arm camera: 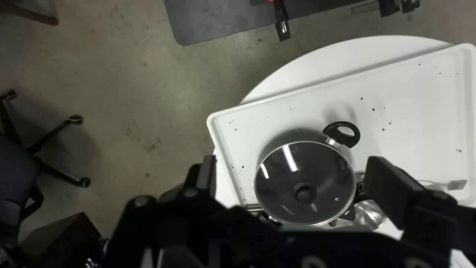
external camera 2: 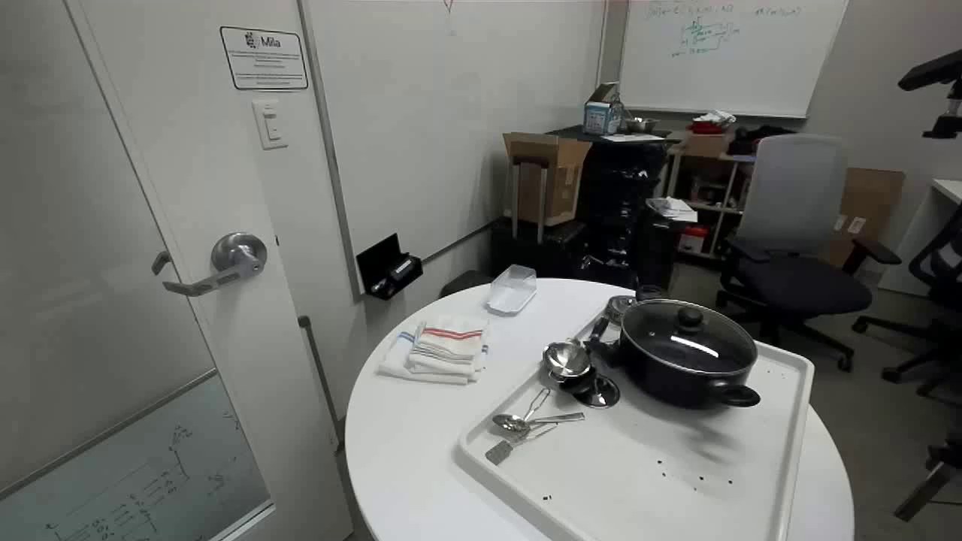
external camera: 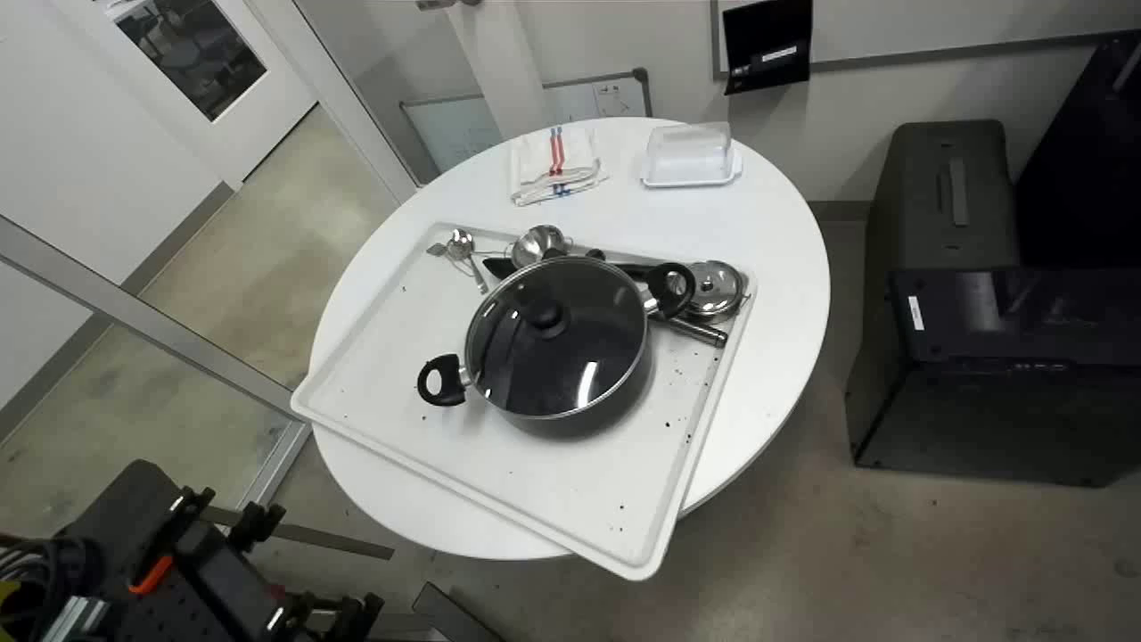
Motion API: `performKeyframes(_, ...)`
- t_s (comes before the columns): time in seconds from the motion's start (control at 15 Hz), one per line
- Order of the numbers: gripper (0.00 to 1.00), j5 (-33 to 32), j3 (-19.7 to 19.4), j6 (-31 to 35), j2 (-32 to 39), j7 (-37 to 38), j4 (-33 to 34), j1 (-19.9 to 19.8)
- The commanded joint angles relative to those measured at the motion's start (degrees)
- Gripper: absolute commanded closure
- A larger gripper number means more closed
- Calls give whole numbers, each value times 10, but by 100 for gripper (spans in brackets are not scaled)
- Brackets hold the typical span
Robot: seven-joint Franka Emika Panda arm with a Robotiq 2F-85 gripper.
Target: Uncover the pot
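Observation:
The round black pot (external camera: 615, 406) stands upright on a white tray (external camera: 374, 383) on a round white table. Its wall also shows in an exterior view (external camera 2: 676, 382) and in the wrist view (arm camera: 279, 139). A round glass lid (external camera: 579, 361) with a black central knob (external camera: 542, 314) lies on the pot and covers it. The lid also shows in an exterior view (external camera 2: 669, 338). In the wrist view my gripper (arm camera: 293, 178) is open and empty. Its fingers appear on either side of the lid (arm camera: 308, 163) and knob (arm camera: 305, 192), apart from them. I cannot make out the gripper in either exterior view.
Beside the pot lie metal utensils (external camera: 461, 245), a small metal bowl (external camera: 537, 242) and a small metal lidded pot (external camera: 713, 290). A folded cloth (external camera: 557, 165) and a clear plastic-covered dish (external camera: 691, 156) lie at the table's edge. Black cases (external camera: 945, 196) stand beside the table.

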Motion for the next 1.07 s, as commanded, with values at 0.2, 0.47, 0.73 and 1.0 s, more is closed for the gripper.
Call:
performKeyframes(0.2,0,-5,-6,-3,0,5,2,9)
performKeyframes(0.47,0,-5,-6,-3,0,5,2,9)
performKeyframes(0.73,0,-2,-6,-1,23,5,15,15)
performKeyframes(1.0,0,-4,-6,-5,94,-7,42,29)
